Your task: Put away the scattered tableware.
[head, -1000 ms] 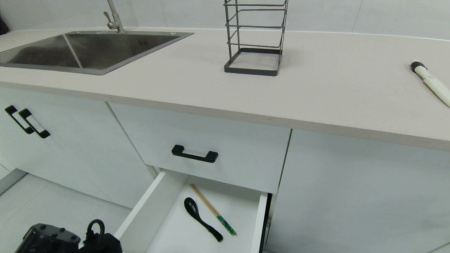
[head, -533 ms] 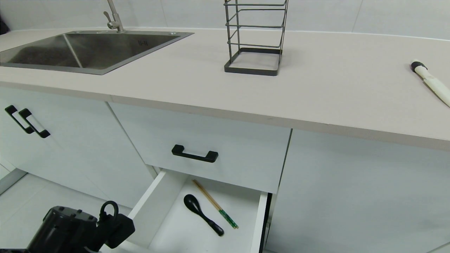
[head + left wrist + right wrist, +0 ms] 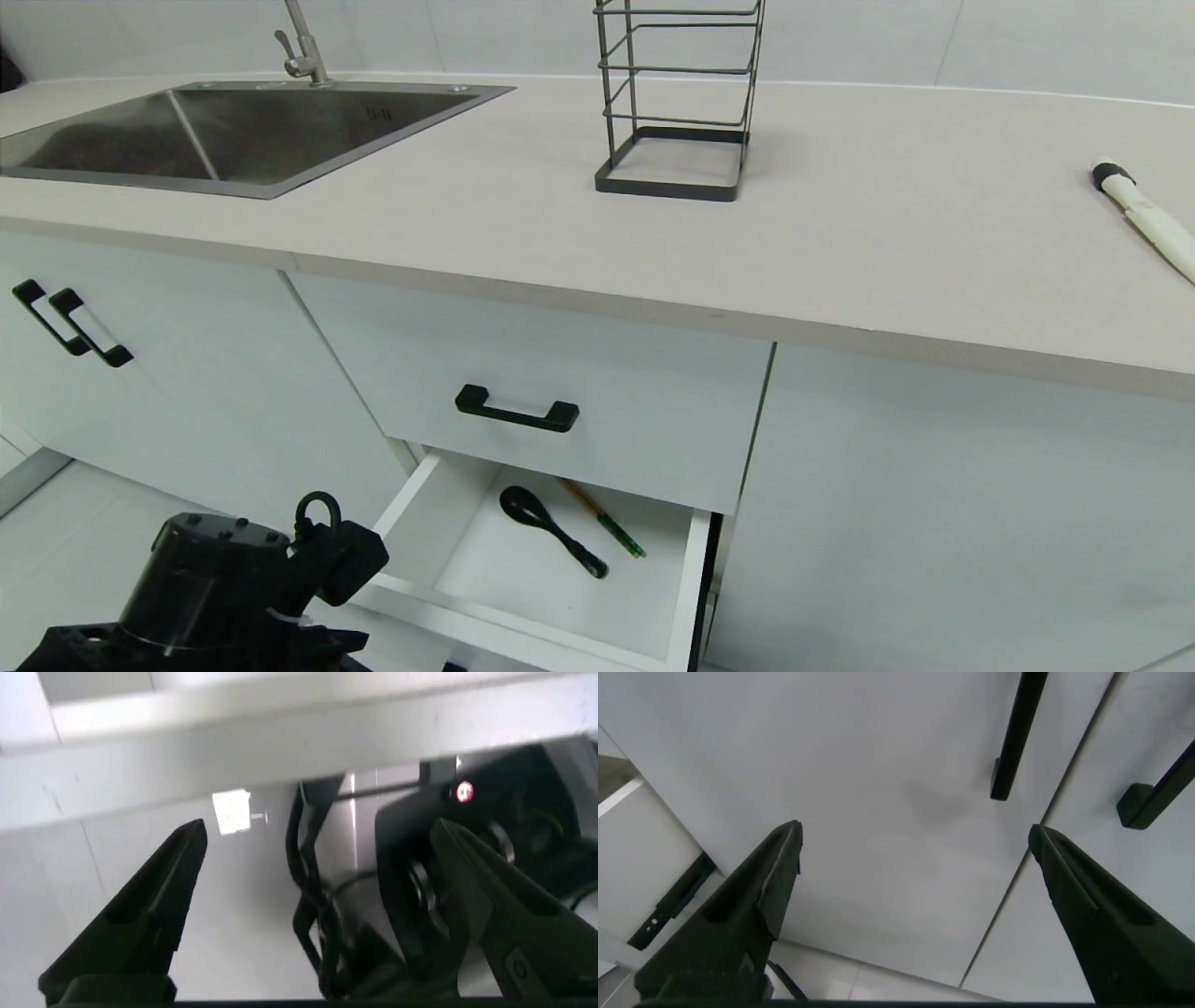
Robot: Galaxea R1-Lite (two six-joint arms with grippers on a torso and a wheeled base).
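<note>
A glossy black soup spoon with a rounded bowl and a short curved handle lies in the partly open white drawer, bowl toward the back and handle toward the front right corner. Just beside it, toward the drawer's right wall, lies a pair of pale wooden chopsticks with green-patterned tips, their far ends hidden under the closed drawer above. The left gripper and the right gripper both have their fingers spread wide with nothing between them, the right one facing white cabinet doors with black handles.
</note>
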